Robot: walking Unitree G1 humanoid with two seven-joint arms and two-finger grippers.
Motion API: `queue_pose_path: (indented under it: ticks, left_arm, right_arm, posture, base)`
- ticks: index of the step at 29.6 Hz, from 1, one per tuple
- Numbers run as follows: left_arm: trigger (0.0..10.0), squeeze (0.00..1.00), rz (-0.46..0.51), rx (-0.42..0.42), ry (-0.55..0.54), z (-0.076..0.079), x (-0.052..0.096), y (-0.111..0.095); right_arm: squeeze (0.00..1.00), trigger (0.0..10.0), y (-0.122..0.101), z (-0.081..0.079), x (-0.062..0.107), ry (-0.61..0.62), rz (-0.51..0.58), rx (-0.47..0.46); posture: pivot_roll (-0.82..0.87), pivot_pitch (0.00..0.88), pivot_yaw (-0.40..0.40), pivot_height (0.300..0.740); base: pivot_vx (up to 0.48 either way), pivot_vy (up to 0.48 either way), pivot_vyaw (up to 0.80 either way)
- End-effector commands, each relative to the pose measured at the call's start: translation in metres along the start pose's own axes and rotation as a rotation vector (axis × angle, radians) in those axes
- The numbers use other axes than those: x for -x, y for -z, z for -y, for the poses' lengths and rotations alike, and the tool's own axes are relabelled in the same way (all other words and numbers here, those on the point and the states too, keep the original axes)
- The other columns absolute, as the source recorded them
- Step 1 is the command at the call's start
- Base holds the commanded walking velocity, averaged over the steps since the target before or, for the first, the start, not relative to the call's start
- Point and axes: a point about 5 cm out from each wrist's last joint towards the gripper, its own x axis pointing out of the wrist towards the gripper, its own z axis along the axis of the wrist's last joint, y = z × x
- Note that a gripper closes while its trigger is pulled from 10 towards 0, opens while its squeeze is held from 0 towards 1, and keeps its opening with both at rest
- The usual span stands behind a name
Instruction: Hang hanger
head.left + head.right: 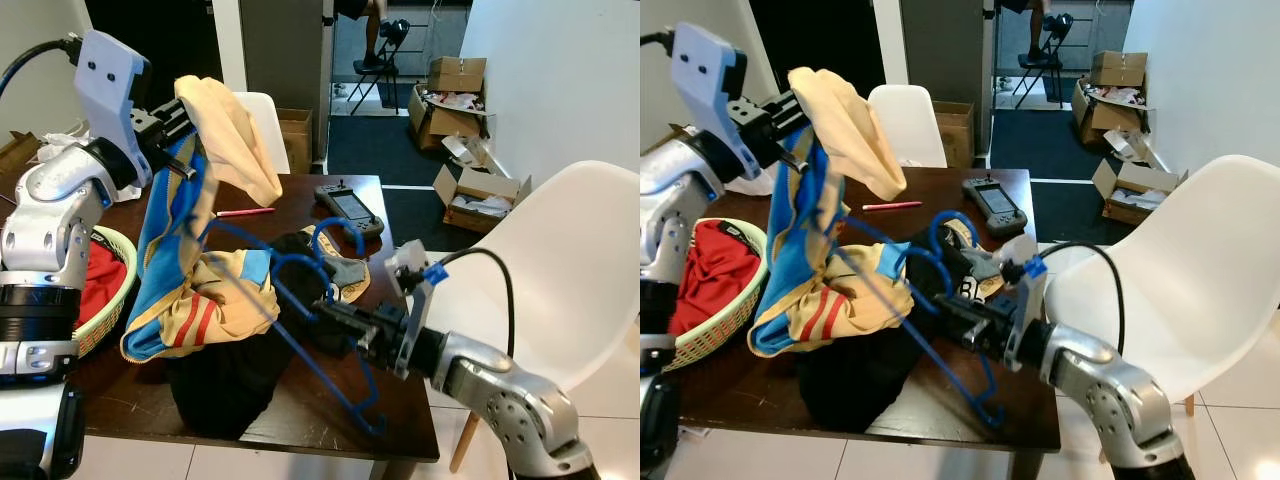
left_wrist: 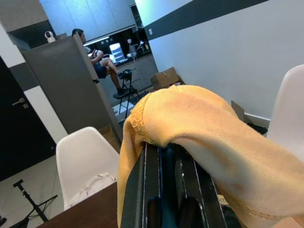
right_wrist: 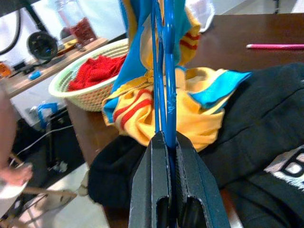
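Observation:
My right gripper (image 1: 327, 312) is shut on a thin blue hanger (image 1: 285, 335) low over the front of the dark wooden table (image 1: 300, 195). In the right wrist view the hanger (image 3: 164, 71) runs straight out from between the closed fingers (image 3: 154, 180). Its far end reaches up in front of a yellow and blue garment (image 1: 185, 265), and its hook (image 1: 337, 232) curls above a black garment (image 1: 225, 385) on the table. My left gripper (image 1: 178, 128) is raised at the upper left, shut on the garment's yellow cloth (image 2: 213, 128), which drapes over its fingers (image 2: 142, 190).
A woven basket (image 1: 118, 300) holding red cloth (image 1: 100, 280) sits at the table's left edge. A pink pen (image 1: 245, 211) and a handheld controller (image 1: 350, 208) lie further back. A white chair (image 1: 560, 260) stands close on the right, another (image 1: 265, 120) behind the table. Cardboard boxes (image 1: 455, 75) and a seated person (image 2: 99, 61) are beyond.

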Motion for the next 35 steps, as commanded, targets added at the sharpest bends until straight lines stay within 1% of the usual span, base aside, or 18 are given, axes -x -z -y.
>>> queue_pose_path:
  ticks: [1,7,8,11,14,18,20,21,22,23,24,25,26,27,28,30,33,35]
  left_arm:
    - [10.0,0.00,0.003,0.010,0.011,0.004,0.000,0.000]
    - [10.0,0.00,0.001,0.010,0.009,0.004,0.000,0.000]
    - [10.0,0.00,-0.001,0.009,0.011,0.004,0.000,-0.001]
    - [10.0,0.00,-0.003,0.007,0.014,0.004,0.000,-0.001]
    - [10.0,0.00,-0.016,-0.020,0.024,0.006,0.000,0.000]
    - [10.0,0.00,-0.023,-0.039,0.030,0.008,0.000,0.001]
    - [10.0,0.00,-0.029,-0.056,0.036,0.009,0.000,0.002]
    - [10.0,0.00,-0.032,-0.065,0.038,0.010,0.000,0.001]
    - [10.0,0.00,-0.032,-0.065,0.038,0.010,0.000,0.001]
    - [10.0,0.00,-0.033,-0.077,0.036,0.009,0.001,0.001]
    - [10.0,0.00,-0.033,-0.077,0.036,0.009,0.001,0.001]
    - [10.0,0.00,-0.035,-0.091,0.034,0.007,0.001,0.000]
    - [10.0,0.00,-0.035,-0.091,0.034,0.007,0.001,0.000]
    - [10.0,0.00,-0.037,-0.101,0.032,0.006,0.001,-0.001]
    - [10.0,0.00,-0.037,-0.106,0.032,0.006,0.002,-0.001]
    - [10.0,0.00,-0.037,-0.106,0.032,0.006,0.002,-0.001]
    - [10.0,0.00,-0.036,-0.116,0.038,0.006,0.001,-0.003]
    - [10.0,0.00,-0.035,-0.119,0.042,0.006,0.001,-0.003]
  right_arm:
    - [0.00,10.0,0.000,0.004,0.000,0.032,-0.006,-0.007]
    - [0.00,10.0,-0.005,0.010,0.003,0.066,0.024,-0.017]
    - [0.00,10.0,-0.009,0.014,0.004,0.084,0.049,-0.026]
    - [0.00,10.0,-0.013,0.015,0.006,0.085,0.080,-0.036]
    - [0.00,10.0,-0.031,0.003,0.009,-0.039,0.239,-0.095]
    - [0.00,10.0,-0.034,-0.001,0.010,-0.077,0.266,-0.106]
    - [0.00,10.0,-0.032,-0.004,0.010,-0.097,0.242,-0.097]
    - [0.00,10.0,-0.028,-0.007,0.009,-0.118,0.208,-0.085]
    - [0.00,10.0,-0.028,-0.007,0.009,-0.118,0.208,-0.085]
    - [0.00,10.0,-0.022,-0.009,0.009,-0.139,0.163,-0.070]
    - [0.00,10.0,-0.022,-0.009,0.009,-0.139,0.163,-0.070]
    - [0.00,10.0,-0.016,-0.011,0.009,-0.152,0.108,-0.052]
    - [0.00,10.0,-0.016,-0.011,0.009,-0.152,0.108,-0.052]
    - [0.00,10.0,-0.011,-0.011,0.009,-0.159,0.072,-0.041]
    - [0.00,10.0,-0.009,-0.010,0.009,-0.152,0.047,-0.039]
    - [0.00,10.0,-0.009,-0.010,0.009,-0.152,0.047,-0.039]
    - [0.00,10.0,-0.002,-0.007,0.005,-0.119,-0.033,-0.038]
    - [0.00,10.0,0.000,-0.008,0.003,-0.119,-0.055,-0.033]
  posture:
    - [0.05,0.003,0.054,0.740]
    - [0.06,0.003,0.063,0.740]
    - [0.06,0.002,0.064,0.740]
    - [0.06,0.001,0.066,0.740]
    - [0.06,0.000,0.068,0.740]
    - [0.06,0.000,0.068,0.740]
    - [0.06,0.000,0.068,0.740]
    - [0.06,0.000,0.068,0.740]
    - [0.06,0.000,0.068,0.740]
    - [0.06,0.000,0.068,0.740]
    - [0.06,0.000,0.068,0.740]
    - [0.06,0.000,0.065,0.740]
    - [0.06,0.000,0.065,0.740]
    - [0.06,0.000,0.065,0.740]
    - [0.06,0.000,0.065,0.740]
    - [0.06,0.000,0.065,0.740]
    - [0.06,0.000,0.066,0.740]
    - [0.06,0.000,0.066,0.740]
  base:
    - [0.000,0.000,0.00]
    - [0.000,0.000,0.00]
    - [0.000,0.000,0.00]
    - [0.000,0.000,0.00]
    - [0.000,0.000,0.00]
    - [0.000,0.000,0.00]
    - [0.000,0.000,0.00]
    - [0.000,0.000,0.00]
    - [0.000,0.000,0.00]
    - [0.000,0.000,0.00]
    - [0.000,0.000,0.00]
    - [0.000,0.000,0.00]
    - [0.000,0.000,0.00]
    - [0.000,0.000,0.00]
    - [0.000,0.000,0.00]
    - [0.000,0.000,0.00]
    - [0.000,0.000,0.00]
    - [0.000,0.000,0.00]
